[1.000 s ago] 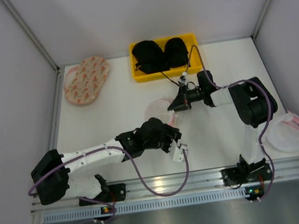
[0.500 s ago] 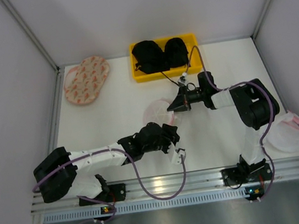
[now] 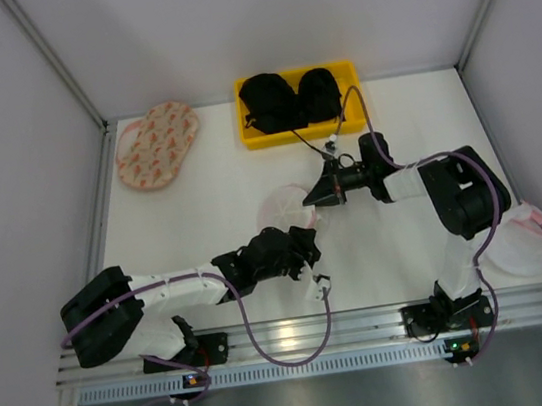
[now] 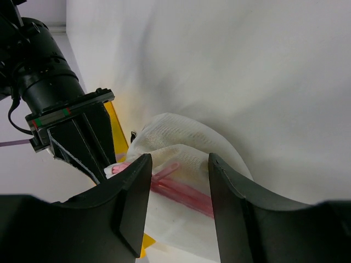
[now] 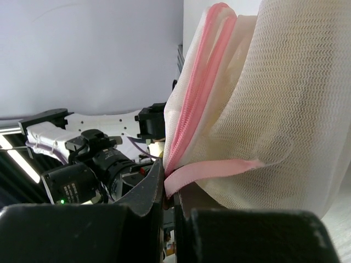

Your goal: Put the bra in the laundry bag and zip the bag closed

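The laundry bag, a round white mesh pouch with a pink zip rim, lies mid-table. My right gripper is shut on its pink tab and lifts that edge; the mesh fills the right wrist view. My left gripper is open and empty just in front of the bag, its jaws framing the pink zip without touching it. The bag looks folded there. The bra is not plainly visible; only a faint yellowish tint shows through the mesh.
A yellow bin with black bras stands at the back. An oval pinkish bag with orange marks lies at the back left. Another white pouch with a pink rim sits at the right edge. Walls close in both sides.
My left gripper has come down a little and turned, still close to the bag. The right gripper has kept its hold and barely moved.
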You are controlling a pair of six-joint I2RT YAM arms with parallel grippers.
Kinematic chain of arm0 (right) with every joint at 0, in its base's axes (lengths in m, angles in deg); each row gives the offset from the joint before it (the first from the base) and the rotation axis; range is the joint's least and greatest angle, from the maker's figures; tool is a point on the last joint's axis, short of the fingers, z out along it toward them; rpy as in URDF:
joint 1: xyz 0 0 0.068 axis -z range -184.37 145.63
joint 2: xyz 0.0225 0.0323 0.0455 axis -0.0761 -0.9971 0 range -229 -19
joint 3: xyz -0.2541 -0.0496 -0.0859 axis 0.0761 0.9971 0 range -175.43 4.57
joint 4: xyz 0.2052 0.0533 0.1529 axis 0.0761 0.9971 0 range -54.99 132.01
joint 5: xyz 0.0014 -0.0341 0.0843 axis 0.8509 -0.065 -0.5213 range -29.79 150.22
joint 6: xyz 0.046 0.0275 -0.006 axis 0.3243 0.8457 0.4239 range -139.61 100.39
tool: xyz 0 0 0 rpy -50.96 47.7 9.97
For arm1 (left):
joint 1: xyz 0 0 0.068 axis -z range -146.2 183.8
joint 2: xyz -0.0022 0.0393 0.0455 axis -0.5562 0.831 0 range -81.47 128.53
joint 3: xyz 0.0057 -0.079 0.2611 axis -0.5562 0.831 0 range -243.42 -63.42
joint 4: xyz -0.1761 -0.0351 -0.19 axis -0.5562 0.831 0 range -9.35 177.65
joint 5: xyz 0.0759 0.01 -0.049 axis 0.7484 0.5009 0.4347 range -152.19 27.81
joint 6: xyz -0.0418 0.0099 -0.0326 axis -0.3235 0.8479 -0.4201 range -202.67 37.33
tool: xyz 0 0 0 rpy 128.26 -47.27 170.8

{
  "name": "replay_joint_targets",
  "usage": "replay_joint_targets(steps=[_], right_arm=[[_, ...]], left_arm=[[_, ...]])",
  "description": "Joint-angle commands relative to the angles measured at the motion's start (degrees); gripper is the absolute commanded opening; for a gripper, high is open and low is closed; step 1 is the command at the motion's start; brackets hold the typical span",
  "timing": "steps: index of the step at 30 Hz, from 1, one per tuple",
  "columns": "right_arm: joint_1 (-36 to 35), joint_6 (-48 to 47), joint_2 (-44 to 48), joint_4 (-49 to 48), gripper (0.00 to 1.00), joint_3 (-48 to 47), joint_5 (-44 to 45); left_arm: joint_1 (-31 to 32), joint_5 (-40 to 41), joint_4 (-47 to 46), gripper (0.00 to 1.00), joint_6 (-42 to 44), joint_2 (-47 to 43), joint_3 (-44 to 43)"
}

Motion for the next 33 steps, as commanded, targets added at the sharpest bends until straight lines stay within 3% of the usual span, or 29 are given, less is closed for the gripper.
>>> replay_joint_targets(steps=[1, 7, 9, 16, 21, 33], right_arm=[[-1.2, 0.3, 3.6, -3.0, 0.0, 1.2, -1.7], [-1.1, -1.1, 4.5, -0.6, 0.0, 1.5, -1.8], [-1.0, -5.3, 5.1, 2.9, 0.0, 1.0, -1.1], [-1.1, -5.6, 6.1, 4.0, 0.0, 1.4, 0.1], [-1.0, -8.7, 6.3, 8.0, 0.0, 1.0, 1.1], [-1.0, -4.7, 6.8, 8.0, 0.0, 1.4, 3.6]], left_arm=[[-0.5, 0.4, -4.4, 0.51, 1.6, -0.4, -0.7], [-0.5, 1.3, -3.5, 0.44, 3.0, -0.2, -2.0], [-0.4, 0.8, -3.2, 0.44, 3.4, -0.6, -2.4], [-0.4, 3.0, -0.2, 0.42, 4.8, -1.2, -3.3], [-0.4, 1.1, 3.5, 0.45, 5.9, -4.7, -3.1], [-0.4, 0.9, 8.6, 0.49, 7.4, -9.9, -3.3]])
